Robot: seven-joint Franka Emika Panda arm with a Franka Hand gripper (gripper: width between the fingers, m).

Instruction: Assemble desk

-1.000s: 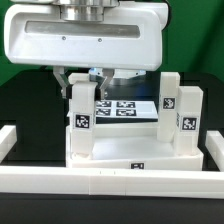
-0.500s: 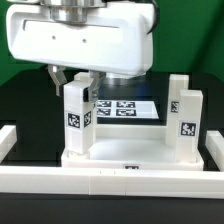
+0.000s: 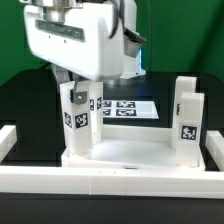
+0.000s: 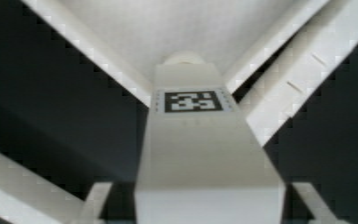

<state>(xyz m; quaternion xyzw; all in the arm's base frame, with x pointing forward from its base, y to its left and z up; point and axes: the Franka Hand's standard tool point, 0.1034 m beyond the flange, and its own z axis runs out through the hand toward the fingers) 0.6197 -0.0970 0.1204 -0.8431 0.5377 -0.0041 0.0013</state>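
The desk panel lies flat, rim up, near the front rail. A white square leg with a tag stands upright in its corner on the exterior view's left. My gripper comes down over that leg's top, one finger on each side, shut on it. In the wrist view the same leg runs away from the gripper, its tag facing the camera, with the fingertips at its sides. More legs stand upright on the panel's side at the exterior view's right.
The marker board lies flat behind the panel. Long white rails frame the black surface at the front and sides. Below the large white hand body, another upright leg shows behind the held leg.
The hand has turned about the upright leg. The leg stays in the same corner, and the legs on the right are still uncovered.
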